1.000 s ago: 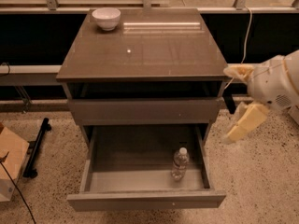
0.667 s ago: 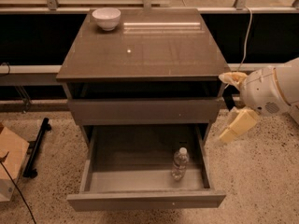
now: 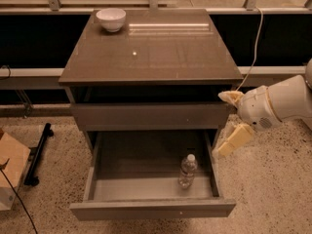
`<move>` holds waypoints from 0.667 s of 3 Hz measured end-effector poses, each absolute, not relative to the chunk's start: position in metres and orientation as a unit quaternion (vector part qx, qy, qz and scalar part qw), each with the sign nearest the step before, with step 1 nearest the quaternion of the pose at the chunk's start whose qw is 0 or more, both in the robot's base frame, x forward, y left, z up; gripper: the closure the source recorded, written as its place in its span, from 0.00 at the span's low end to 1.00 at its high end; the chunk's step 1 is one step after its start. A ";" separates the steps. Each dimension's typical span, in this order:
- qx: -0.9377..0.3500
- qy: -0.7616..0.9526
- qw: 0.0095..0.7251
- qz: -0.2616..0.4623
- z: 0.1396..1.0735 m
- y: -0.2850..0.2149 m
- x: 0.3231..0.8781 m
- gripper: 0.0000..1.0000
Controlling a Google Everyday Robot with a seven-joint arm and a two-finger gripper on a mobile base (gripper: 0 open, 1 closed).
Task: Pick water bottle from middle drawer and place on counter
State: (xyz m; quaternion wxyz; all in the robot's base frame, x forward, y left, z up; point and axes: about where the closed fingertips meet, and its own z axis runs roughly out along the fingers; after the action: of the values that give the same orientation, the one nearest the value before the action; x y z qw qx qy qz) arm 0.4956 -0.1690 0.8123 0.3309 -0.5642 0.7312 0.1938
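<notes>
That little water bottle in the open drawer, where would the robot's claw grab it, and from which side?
Probably around the ribbed body just below the white cap, coming down from above and the right. The water bottle seems to stand upright near the right wall of the middle drawer, with free space to its left. The gripper hangs open right of the drawer.

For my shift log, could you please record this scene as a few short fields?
Drawer: grey-brown middle drawer, pulled open
Bottle: small clear plastic water bottle, white cap, in the drawer's right front part
Counter: glossy brown counter, holding a white bowl at back left
Gripper: open, holding nothing, beside the drawer's right wall
</notes>
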 end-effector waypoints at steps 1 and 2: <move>-0.549 0.743 0.329 0.194 0.798 -0.164 0.499 0.00; -0.530 0.752 0.336 0.200 0.768 -0.155 0.508 0.00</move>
State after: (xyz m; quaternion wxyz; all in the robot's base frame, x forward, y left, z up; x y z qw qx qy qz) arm 0.5076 -0.1547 0.7677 0.3364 -0.5303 0.7520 0.2002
